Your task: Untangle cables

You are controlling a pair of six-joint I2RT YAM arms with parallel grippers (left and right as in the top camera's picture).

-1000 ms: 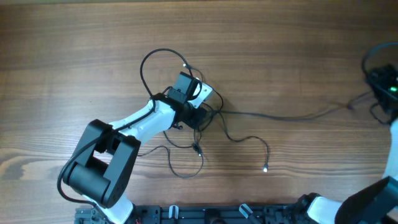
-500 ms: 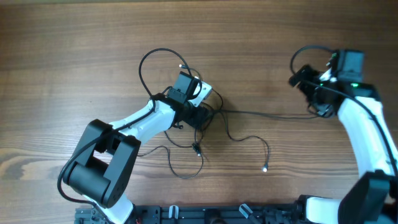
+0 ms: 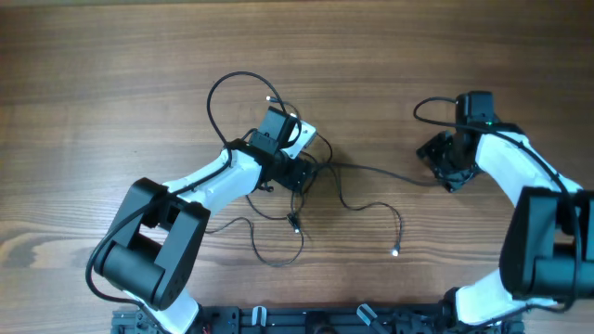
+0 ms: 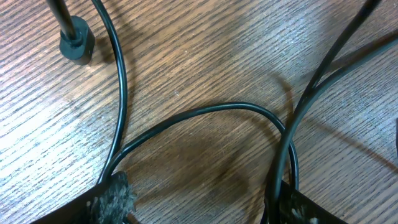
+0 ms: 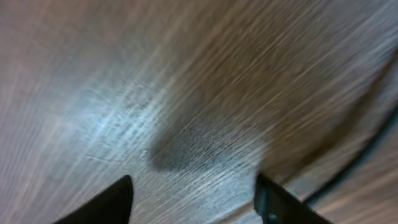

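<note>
Ref: overhead view, 12 o'clock = far edge of the table (image 3: 111,56).

1. TASK STATUS. Treat as incomplete.
- The cables (image 4: 211,107) sit bunched near the middle of the table, with strands crossing under the left claw (image 3: 299,173).
- A loop (image 3: 243,76) stands out toward 11 o'clock of the bunch, and slack runs toward 6 o'clock.
- One plug end (image 3: 394,250) lies at approx. 4 o'clock.
- A long strand (image 3: 376,171) runs to 3 o'clock and reaches the right claw (image 3: 444,167). It lies clear of the bunch along most of its run.
- As far as you can see, no cable lies fully separate. Judge the crossings at the bunch as the work left.

2. LEFT CLAW. Jaws stand well apart and grip nothing. In the wrist view its fingertips (image 4: 115,199) straddle several strands, with one strand beside each tip. Contact w/ the tips: cannot tell.

3. RIGHT CLAW. The wrist view is blurred. Its fingertips (image 5: 118,199) stand apart w/ bare wood between them, so nothing is held. A dark strand crosses at 3 o'clock in that view, outside the jaws.
</note>
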